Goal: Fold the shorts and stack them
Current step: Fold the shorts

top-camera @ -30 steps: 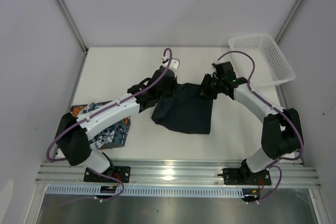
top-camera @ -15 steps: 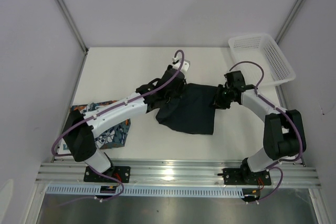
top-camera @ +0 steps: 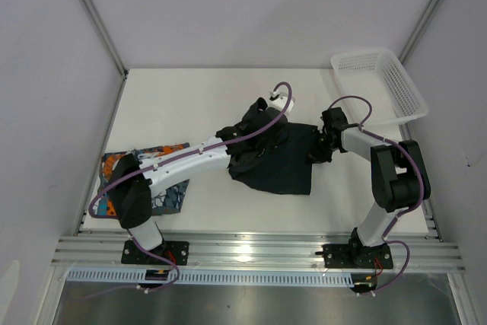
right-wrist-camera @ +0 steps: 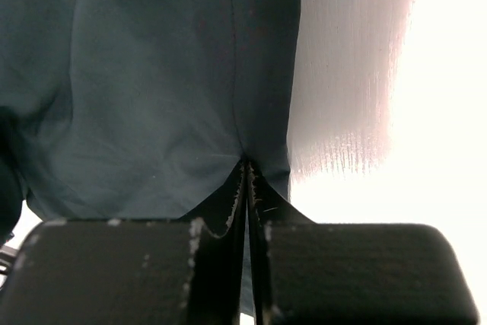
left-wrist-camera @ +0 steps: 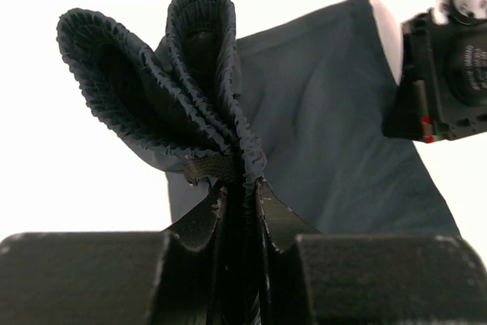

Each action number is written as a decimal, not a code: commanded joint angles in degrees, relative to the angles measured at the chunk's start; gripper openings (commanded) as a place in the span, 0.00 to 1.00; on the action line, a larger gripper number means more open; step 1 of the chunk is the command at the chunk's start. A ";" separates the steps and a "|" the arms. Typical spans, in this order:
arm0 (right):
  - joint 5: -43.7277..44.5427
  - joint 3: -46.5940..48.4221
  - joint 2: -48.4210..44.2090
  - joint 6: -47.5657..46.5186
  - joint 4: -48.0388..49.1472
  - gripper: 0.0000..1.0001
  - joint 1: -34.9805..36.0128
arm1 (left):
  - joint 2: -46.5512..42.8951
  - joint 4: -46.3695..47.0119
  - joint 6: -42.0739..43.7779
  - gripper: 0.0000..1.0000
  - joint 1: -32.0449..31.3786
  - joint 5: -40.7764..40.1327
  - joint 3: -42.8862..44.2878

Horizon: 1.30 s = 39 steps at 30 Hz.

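Note:
The plain dark shorts (top-camera: 285, 167) lie on the white table at mid-right, partly doubled over. My left gripper (top-camera: 257, 133) is shut on their bunched elastic waistband (left-wrist-camera: 152, 89), which stands up in ruffled loops above the fingertips (left-wrist-camera: 242, 184). My right gripper (top-camera: 316, 150) is shut on the right edge of the same shorts (right-wrist-camera: 152, 74), and the cloth puckers at the jaw tips (right-wrist-camera: 246, 165). The right wrist also shows in the left wrist view (left-wrist-camera: 449, 66). The printed shorts (top-camera: 169, 195) lie at the near left, mostly under the left arm.
A white mesh basket (top-camera: 380, 85) stands at the far right corner. Bare table (top-camera: 183, 104) stretches across the back and left. The metal rail (top-camera: 259, 249) with both arm bases runs along the near edge.
The left gripper has carried the waistband to the right, over the shorts. The right gripper has moved to the shorts' right edge and closed on it.

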 commanded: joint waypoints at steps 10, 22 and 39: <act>0.82 -0.70 1.26 -1.63 1.11 0.00 -0.14 | 11.31 5.39 0.37 0.00 -7.01 -4.32 6.55; -4.36 -1.93 0.21 -1.19 2.69 0.00 -1.11 | 21.35 2.49 -7.53 0.13 -7.63 -7.05 12.88; -17.46 -11.14 -9.45 3.02 14.37 0.31 -9.46 | 0.88 10.58 -17.91 0.91 6.94 28.11 -2.06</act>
